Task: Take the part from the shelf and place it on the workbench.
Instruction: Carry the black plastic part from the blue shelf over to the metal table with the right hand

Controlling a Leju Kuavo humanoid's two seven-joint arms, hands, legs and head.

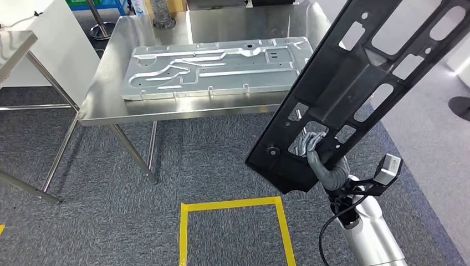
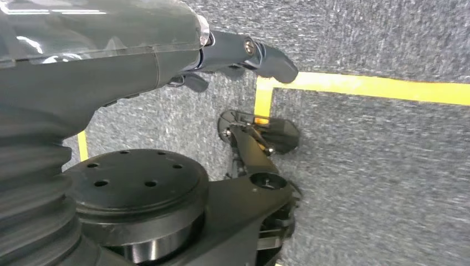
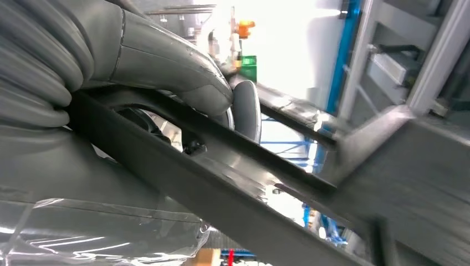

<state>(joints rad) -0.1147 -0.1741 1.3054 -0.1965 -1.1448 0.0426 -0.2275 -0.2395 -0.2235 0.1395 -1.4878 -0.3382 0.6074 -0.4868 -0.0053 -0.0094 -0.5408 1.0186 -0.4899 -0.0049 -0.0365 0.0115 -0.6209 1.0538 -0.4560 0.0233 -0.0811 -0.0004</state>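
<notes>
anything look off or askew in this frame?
Nothing damaged or spilled. The black part is carried steeply tilted, gripped near its lower end by the right hand, so most of it sticks out above the grip. The silver panel on the workbench lies flat.

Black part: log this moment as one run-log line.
phase: carrying | right robot hand: grips black part, held tilted in the air | left robot hand: holds nothing, over carpet | workbench: silver panel lies on it

Steel workbench [image 1: 105, 105] under embossed metal panel [image 1: 216, 66]
</notes>
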